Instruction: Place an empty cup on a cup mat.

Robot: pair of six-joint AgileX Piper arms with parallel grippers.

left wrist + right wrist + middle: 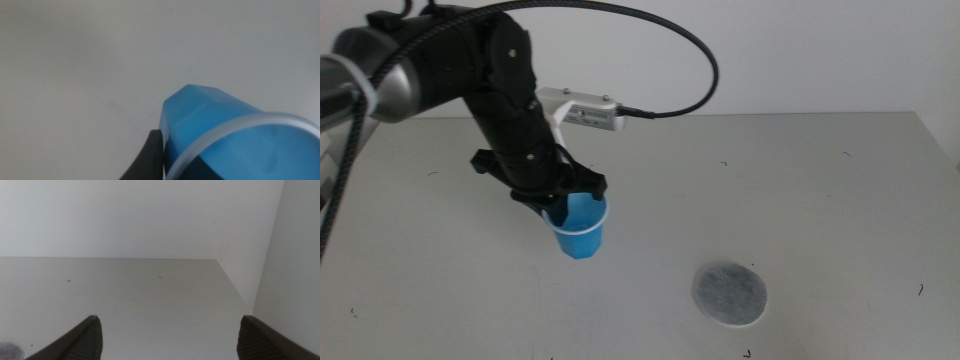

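My left gripper point(566, 207) is shut on the rim of the bright blue cup point(582, 230) and holds it slightly tilted, low over the table left of centre. In the left wrist view the cup point(210, 117) fills the near corner, with one dark finger point(151, 157) against its outer wall; its inside looks empty. The grey round cup mat point(730, 293) lies flat on the table to the right of the cup and nearer the front, well apart from it. My right gripper point(170, 337) is open and empty, outside the middle view.
The grey table point(800, 180) carries only the mat and small dark specks. The left arm's black cable point(690, 45) arcs over the back of the table. A white wall stands behind the table's far edge. A dark patch point(7, 351) shows at the right wrist view's corner.
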